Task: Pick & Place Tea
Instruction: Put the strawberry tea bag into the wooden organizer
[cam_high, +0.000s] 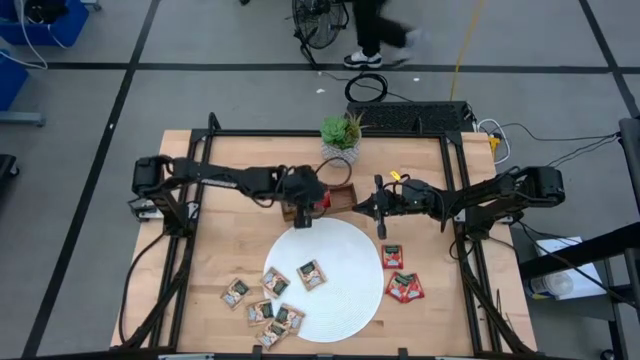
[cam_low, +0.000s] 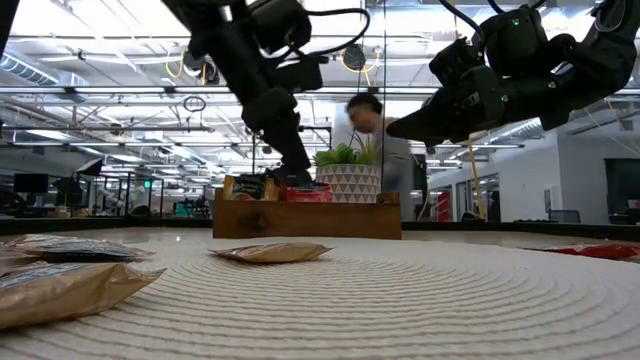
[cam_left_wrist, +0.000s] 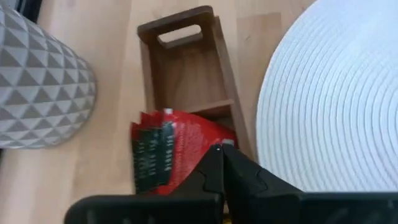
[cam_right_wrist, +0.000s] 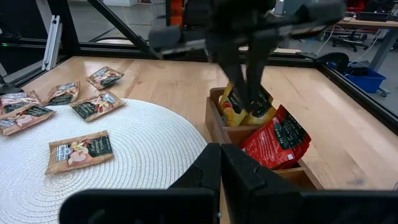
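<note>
The brown wooden tray (cam_high: 340, 195) stands past the white round plate (cam_high: 335, 290). Red tea sachets (cam_left_wrist: 183, 140) and yellow ones (cam_right_wrist: 244, 111) stand on edge in its compartments. My left gripper (cam_left_wrist: 222, 152) is shut with nothing between its fingers. It slants down close above the red sachets. My right gripper (cam_right_wrist: 221, 155) is shut and hangs level over the tray's right end (cam_high: 375, 206). Two tan sachets (cam_high: 312, 273) lie flat on the plate. Several more (cam_high: 262, 310) lie on the table by its left rim, and red ones (cam_high: 402, 286) on its right.
A potted plant in a grey patterned pot (cam_high: 341, 140) stands just past the tray. The tray's far compartment (cam_left_wrist: 186, 74) holds nothing. A person (cam_low: 372, 125) moves behind the table. Black frame rails (cam_high: 460, 200) run along both table sides.
</note>
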